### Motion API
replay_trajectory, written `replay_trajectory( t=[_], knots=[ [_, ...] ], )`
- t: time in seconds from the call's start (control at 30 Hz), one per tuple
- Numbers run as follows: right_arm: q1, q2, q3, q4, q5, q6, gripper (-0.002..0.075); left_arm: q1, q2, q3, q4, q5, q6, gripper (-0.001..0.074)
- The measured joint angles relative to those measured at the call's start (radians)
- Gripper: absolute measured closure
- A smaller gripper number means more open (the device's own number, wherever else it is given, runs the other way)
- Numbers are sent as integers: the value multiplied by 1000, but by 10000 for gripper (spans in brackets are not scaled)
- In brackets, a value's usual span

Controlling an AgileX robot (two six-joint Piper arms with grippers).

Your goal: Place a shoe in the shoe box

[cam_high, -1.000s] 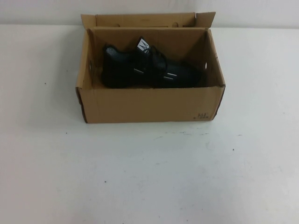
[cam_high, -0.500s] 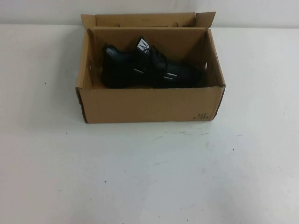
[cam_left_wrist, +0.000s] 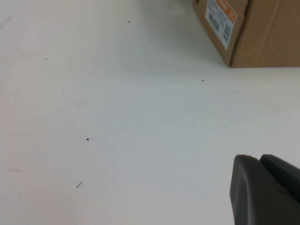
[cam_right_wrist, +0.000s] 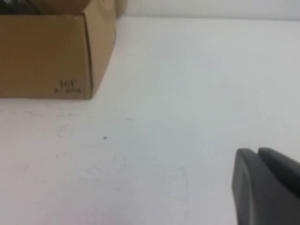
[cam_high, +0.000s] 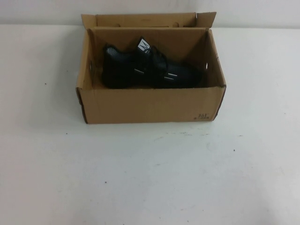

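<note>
Shoe [cam_high: 147, 70] sits inside shoe box [cam_high: 150, 105]; left gripper [cam_left_wrist: 265, 192] and right gripper [cam_right_wrist: 267, 187] parked low over table, apart from box, both shut; risk: arm clipping box

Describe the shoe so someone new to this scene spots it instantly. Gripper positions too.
On the white table stands one open brown shoe box; inside it lies the shoe. It is the only dark thing there: black knit, small white dashes, white-marked tongue tab. Left gripper and right gripper hang over bare table, away from the box.
</note>
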Motion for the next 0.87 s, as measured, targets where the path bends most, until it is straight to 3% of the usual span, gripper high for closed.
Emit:
replay_trajectory(
  t=[0.17, 0.87],
  knots=[
    [-30, 0, 0, -43, 77, 8, 743, 0, 0, 0, 0, 0, 2, 736],
    [-38, -2, 0, -47, 88, 16, 743, 0, 0, 0, 0, 2, 2, 736]
  ],
)
